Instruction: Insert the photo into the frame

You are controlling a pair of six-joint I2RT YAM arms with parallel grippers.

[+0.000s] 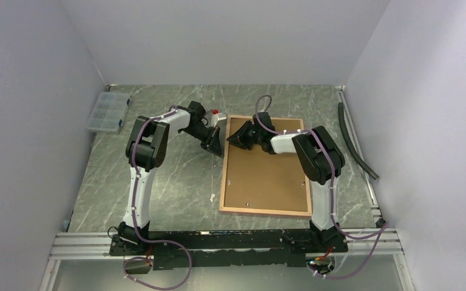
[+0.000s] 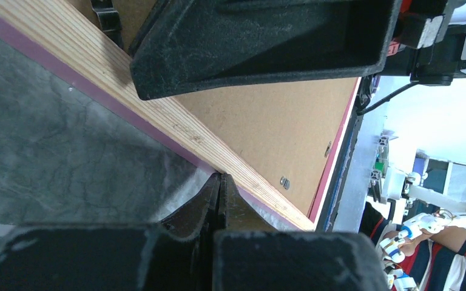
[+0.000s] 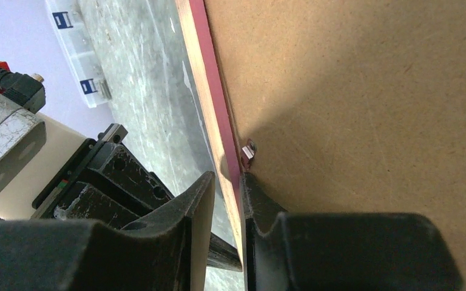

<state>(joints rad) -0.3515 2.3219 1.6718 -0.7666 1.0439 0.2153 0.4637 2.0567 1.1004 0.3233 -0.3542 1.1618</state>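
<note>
The frame (image 1: 266, 212) lies face down on the table, tan wood back up, with a brown backing board (image 1: 267, 176) inside it. My left gripper (image 1: 213, 147) is shut, its tips (image 2: 220, 177) against the outer side of the frame's left rail (image 2: 158, 109) and nothing between them. My right gripper (image 1: 230, 138) is at the far part of the left rail. It is open and straddles that rail (image 3: 203, 79): one finger stands clear outside it, the other rests on the board's edge by a small metal clip (image 3: 249, 150). The right gripper's midpoint (image 3: 227, 179) is on the rail. The photo is hidden.
A clear plastic organiser box (image 1: 108, 112) sits at the far left of the table. A black hose (image 1: 355, 142) lies along the right side beside a metal rail. Grey walls close in on three sides. The two wrists are close together at the frame's left rail.
</note>
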